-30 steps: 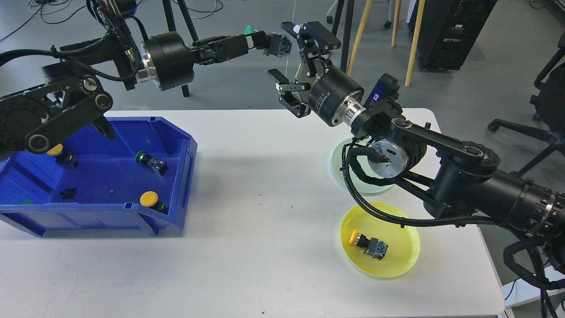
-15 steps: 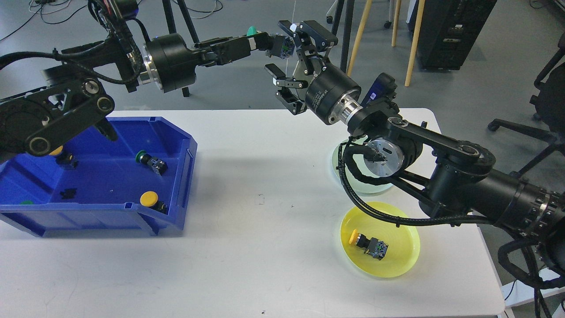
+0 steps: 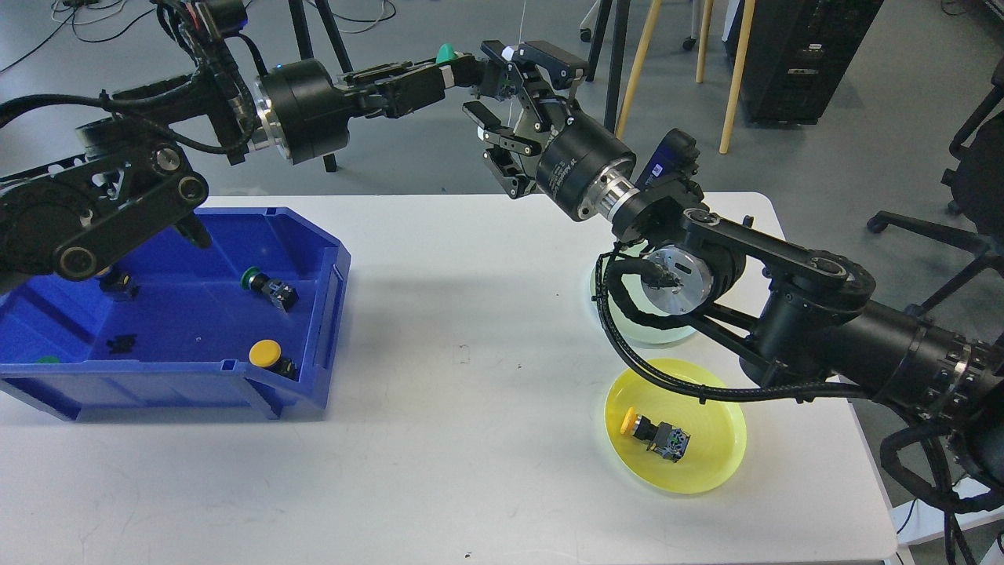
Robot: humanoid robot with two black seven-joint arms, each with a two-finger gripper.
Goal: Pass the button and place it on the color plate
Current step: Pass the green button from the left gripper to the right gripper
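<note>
Head view: a green button (image 3: 447, 53) sits high above the table's far edge, clamped in the left gripper (image 3: 468, 72). The right gripper (image 3: 502, 86) meets it there, jaws spread wide around the left fingertips, not closed. Below, a yellow plate (image 3: 706, 463) carries a yellow button (image 3: 652, 435), a pale green plate (image 3: 608, 302) lies beyond, and a blue bin (image 3: 314, 314) holds more buttons.

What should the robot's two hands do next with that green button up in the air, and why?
Probably the right gripper should close on the green button. The left gripper holds that button up above the table, and the right one sits wide open around its far end. The pale green plate looks empty, while the yellow plate already has its yellow button.
</note>
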